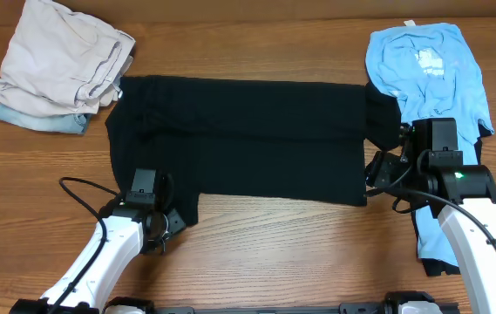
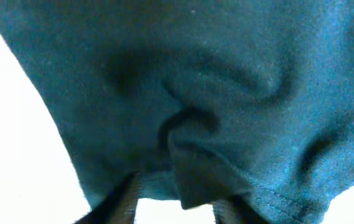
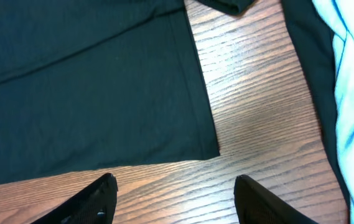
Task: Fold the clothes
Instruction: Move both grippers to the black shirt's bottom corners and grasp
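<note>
The large black fabric garment (image 1: 239, 139) lies spread across the wooden table (image 1: 274, 253); left pincer (image 2: 177, 206) is closing on its near-left hem, likely for lifting, while right pincer (image 3: 175, 202) hangs open beside the near-right corner

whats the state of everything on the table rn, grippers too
black garment: spread flat, lower left corner not yet pinched
left gripper: partly open, closing on the black garment
right gripper: open, over bare wood near the garment's right corner
beige pile: folded, stacked on a blue folded piece
light blue shirt: rumpled, not folded
</note>
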You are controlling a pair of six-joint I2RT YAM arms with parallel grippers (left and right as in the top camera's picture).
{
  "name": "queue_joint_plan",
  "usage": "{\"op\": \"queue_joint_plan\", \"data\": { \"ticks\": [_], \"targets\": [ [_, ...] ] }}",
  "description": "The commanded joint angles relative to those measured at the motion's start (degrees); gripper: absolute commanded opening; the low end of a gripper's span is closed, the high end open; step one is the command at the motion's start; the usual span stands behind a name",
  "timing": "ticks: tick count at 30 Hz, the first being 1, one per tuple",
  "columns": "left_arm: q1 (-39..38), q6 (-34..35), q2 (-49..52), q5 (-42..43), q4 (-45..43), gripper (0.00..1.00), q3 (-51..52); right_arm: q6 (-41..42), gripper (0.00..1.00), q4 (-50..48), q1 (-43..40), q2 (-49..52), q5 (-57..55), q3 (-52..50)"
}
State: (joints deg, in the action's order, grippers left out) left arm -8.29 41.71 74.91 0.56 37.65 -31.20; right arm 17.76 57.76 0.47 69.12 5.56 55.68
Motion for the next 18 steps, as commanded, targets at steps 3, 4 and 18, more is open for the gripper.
{"op": "queue_joint_plan", "data": {
  "ticks": [3,4,18],
  "targets": [
    [-0.3,0.0,0.1,-1.6,-0.2,0.14,0.6,-0.1,0.63,-0.7,0.3,0.1,-1.0,-0.3],
    [-0.2,0.0,0.1,-1.6,0.0,0.09,0.4,-0.1,0.63,-0.7,0.3,0.1,-1.0,-0.3],
    [-0.3,-6.3,0.1,-5.7,23.7,0.04,-20.3,-2.1,0.41,2.9,0.3,7.2,1.5,-0.3]
  ]
}}
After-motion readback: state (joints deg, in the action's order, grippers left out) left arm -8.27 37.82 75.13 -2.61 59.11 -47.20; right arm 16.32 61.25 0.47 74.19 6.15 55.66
